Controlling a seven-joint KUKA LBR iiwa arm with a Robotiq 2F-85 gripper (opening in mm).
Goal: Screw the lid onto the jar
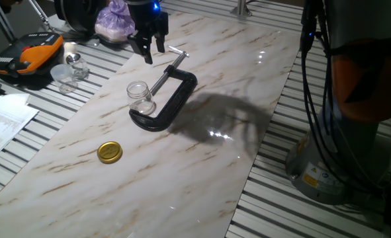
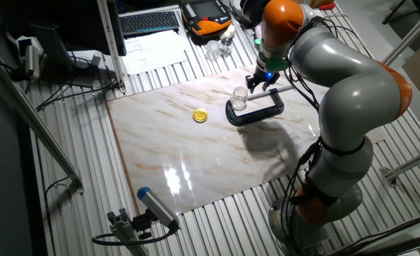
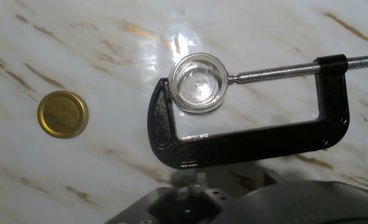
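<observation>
The jar (image 1: 139,96) (image 2: 239,95) stands upright and open-mouthed on the marble board, pinched between the screw pad and the end of a black C-clamp (image 1: 174,99) (image 3: 246,142). From above in the hand view, the jar (image 3: 198,82) appears empty. The lid (image 1: 109,152) (image 2: 200,114) (image 3: 62,114), a flat gold cap, lies on the board apart from the jar, toward the near-left. My gripper (image 1: 154,54) (image 2: 256,85) hangs above the clamp's frame, open, with nothing between its fingers. Only the hand's body shows along the hand view's bottom edge.
An orange-black case (image 1: 24,56) and clear plastic containers (image 1: 68,73) sit on the slatted table left of the board. Papers (image 1: 0,125) lie nearer the front left. A purple bag (image 1: 116,23) is behind the gripper. The arm's base and cables (image 1: 344,99) stand at the right.
</observation>
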